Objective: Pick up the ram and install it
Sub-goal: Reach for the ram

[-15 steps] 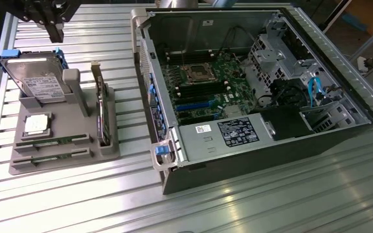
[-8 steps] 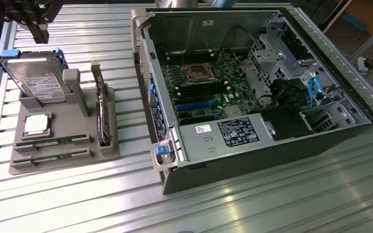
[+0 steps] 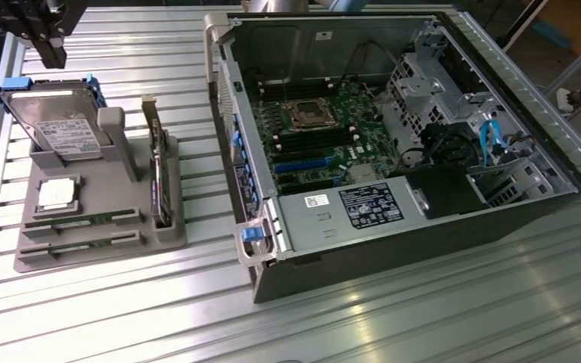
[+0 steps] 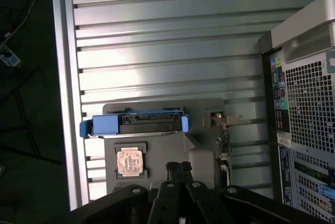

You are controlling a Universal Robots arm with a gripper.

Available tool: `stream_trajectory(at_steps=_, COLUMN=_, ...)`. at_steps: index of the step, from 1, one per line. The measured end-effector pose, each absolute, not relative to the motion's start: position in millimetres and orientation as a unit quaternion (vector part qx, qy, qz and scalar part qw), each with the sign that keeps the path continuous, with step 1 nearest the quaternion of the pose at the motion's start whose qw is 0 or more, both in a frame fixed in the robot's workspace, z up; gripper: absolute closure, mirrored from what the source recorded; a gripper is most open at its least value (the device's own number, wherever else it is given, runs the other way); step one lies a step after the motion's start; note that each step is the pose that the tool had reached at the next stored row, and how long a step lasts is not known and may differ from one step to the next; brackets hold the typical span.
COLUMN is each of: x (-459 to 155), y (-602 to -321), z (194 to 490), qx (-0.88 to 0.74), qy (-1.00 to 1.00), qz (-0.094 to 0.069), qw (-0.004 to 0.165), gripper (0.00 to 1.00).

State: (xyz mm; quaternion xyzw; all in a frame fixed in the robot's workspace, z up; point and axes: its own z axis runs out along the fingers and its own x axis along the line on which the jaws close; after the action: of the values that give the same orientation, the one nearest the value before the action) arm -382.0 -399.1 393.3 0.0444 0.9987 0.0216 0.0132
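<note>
In the upper left of the exterior view, our tool [image 3: 51, 59] hangs above the ribbed metal tabletop [image 3: 371, 318]. Its two dark fingers are pressed together and it holds nothing. In the wrist view the closed tool [image 4: 178, 167] appears over the grey holder [image 4: 201, 153], near the processor chip [image 4: 129, 162] and apart from everything in the holder.

The ram [image 3: 79, 221] lies flat in a slot at the lower-left end of the grey holder [image 3: 119, 249], well below the tool in the frame. We see a second green stick [image 3: 76, 243] in the slot just beneath it.

The same holder carries the hard drive [image 3: 54, 121] in its blue frame, leaning at the upper end. The square processor chip [image 3: 57, 193] sits below the drive, and a dark expansion card [image 3: 157, 174] stands on edge along the holder's right side.

To the right of the frame the computer case [image 3: 392, 128] lies open, its motherboard exposed.
</note>
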Motion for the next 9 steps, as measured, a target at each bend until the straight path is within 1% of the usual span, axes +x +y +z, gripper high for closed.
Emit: stream_trajectory(at_steps=9, x=-382.0, y=-415.9, z=393.3, qx=0.044, qy=0.999, qz=0.022, qw=0.013, gripper=0.89)
